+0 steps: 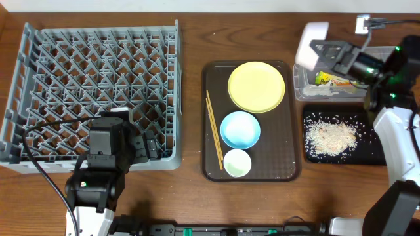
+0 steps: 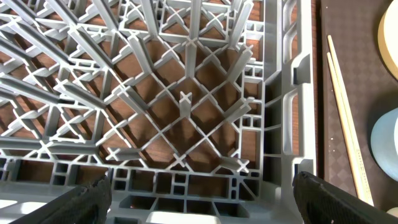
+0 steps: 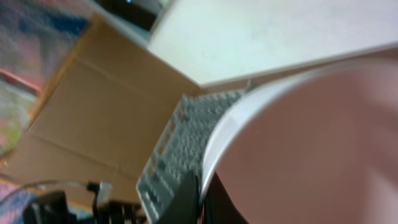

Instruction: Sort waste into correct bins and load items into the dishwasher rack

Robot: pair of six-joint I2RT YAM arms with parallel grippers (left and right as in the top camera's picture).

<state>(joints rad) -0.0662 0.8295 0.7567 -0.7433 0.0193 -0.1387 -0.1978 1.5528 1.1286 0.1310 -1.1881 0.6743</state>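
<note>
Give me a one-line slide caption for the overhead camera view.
Right gripper holds a white bowl by the clear bin; left gripper hovers open over the dishwasher rack corner.

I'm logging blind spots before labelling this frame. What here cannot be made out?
Right wrist view: blur and the frame edges leave the white bowl partial; whether anything is inside is unclear.
Overhead: the right arm covers part of the clear bin; the wrapper print is too small to read.
Left wrist view: the bottom edge cuts off the left gripper fingertips; overhead, its own arm hides part of it.
</note>
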